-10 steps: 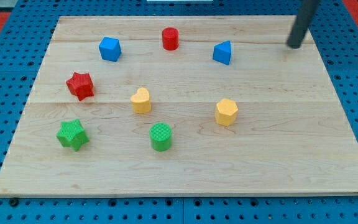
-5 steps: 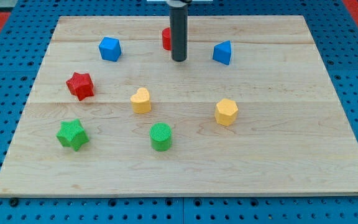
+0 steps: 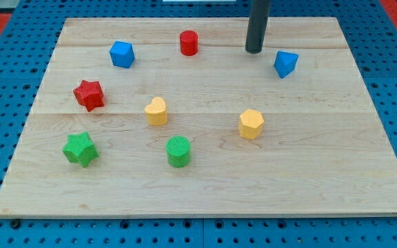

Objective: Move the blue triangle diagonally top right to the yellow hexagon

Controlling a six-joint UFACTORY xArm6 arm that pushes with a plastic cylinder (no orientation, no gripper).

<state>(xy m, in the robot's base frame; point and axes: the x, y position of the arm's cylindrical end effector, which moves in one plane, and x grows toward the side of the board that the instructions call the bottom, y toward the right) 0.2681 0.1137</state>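
Blue triangle (image 3: 285, 63) sits at one o'clock from the yellow hexagon (image 3: 251, 124), well apart, so its target spot looks about reached. My tip (image 3: 254, 50), at ten o'clock of it, stands just apart; it carries no claw.

Nothing between blue triangle (image 3: 285, 63), yellow hexagon (image 3: 251, 124)

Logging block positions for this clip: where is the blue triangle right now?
The blue triangle sits in the view's upper right of the board, just right of and below my tip, and up and to the right of the yellow hexagon.
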